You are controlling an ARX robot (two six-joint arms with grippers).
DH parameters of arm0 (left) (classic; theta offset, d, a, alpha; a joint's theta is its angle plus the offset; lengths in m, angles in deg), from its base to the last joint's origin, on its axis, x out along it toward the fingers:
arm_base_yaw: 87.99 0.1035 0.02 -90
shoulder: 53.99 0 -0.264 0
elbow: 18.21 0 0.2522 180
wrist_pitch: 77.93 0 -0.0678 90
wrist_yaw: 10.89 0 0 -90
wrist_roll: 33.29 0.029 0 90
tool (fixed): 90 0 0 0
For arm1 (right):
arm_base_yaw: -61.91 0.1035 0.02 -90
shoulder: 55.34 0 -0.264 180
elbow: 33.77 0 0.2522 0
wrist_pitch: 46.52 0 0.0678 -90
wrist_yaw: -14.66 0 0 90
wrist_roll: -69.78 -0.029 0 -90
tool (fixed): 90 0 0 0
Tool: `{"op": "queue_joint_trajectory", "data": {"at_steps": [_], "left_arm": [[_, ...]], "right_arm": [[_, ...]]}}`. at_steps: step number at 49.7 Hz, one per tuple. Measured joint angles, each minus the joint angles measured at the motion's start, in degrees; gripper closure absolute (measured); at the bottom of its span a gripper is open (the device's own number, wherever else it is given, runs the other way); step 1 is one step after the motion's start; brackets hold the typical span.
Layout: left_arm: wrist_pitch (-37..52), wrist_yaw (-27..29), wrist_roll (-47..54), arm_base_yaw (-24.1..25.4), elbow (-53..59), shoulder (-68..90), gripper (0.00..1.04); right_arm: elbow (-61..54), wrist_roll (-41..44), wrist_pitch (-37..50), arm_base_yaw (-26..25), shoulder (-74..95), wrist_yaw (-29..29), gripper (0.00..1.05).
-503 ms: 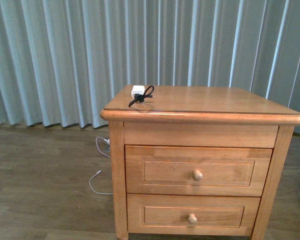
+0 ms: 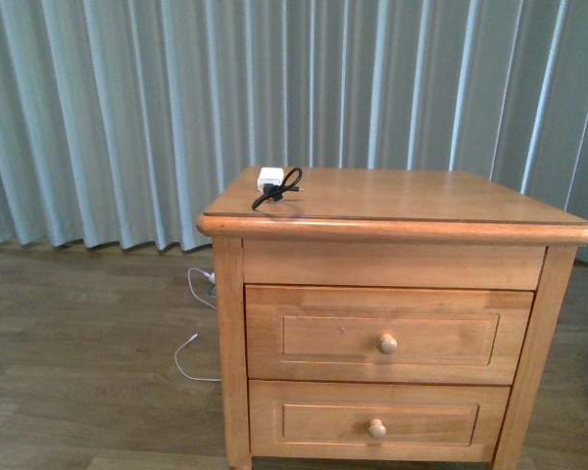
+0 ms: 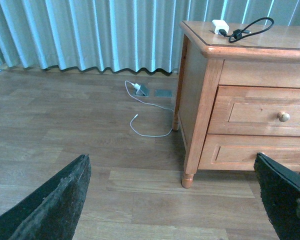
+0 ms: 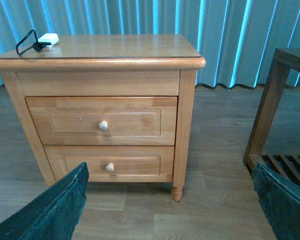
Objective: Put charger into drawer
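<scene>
Now the charger [image 2: 270, 179] lay on the surface [image 2: 421, 196] of the nightstand [image 2: 230, 343], at its rear left corner, with the short black lead [image 2: 286, 186] looped just beside the white body and touching it. Beneath that top, the drawer [image 2: 451, 338] sat closed and flush with the nightstand's front, its round knob [image 2: 387, 343] in the middle of the recessed panel. The lower drawer [image 2: 323, 423] was shut too, directly under the upper one. Neither arm showed in the front view. In the left wrist view the left tool [image 3: 172, 157] hung low and well away from the nightstand's left front leg, its two dark fingers [image 3: 55, 200] spread wide with nothing between them. The right tool [image 4: 170, 167] was likewise released and empty, facing the nightstand's front from a distance. A thin white cable [image 3: 147, 131] trailed over the wooden floor [image 3: 65, 125] left of the nightstand. A pale pleated curtain [image 2: 118, 117] hung behind it, and a dark wooden stand [image 4: 270, 100] stood to the nightstand's right.
</scene>
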Motion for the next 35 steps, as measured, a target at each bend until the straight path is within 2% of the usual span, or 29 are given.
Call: {"op": "queue_joint_trajectory", "data": {"at_steps": [28, 32, 35], "left_arm": [[0.0, -0.02, 0.0, 0.0, 0.0, 0.0, 0.06], [0.0, 0.0, 0.0, 0.0, 0.0, 0.0, 0.06], [0.0, 0.0, 0.0, 0.0, 0.0, 0.0, 0.06]], "right_arm": [[0.0, -0.09, -0.07, 0.04, 0.04, -0.2, 0.08], [1.46, -2.62, -5.29, 2.6, 2.32, -7.43, 0.08], [1.68, -3.96, -5.73, 4.22, 5.09, -10.03, 0.08]]}}
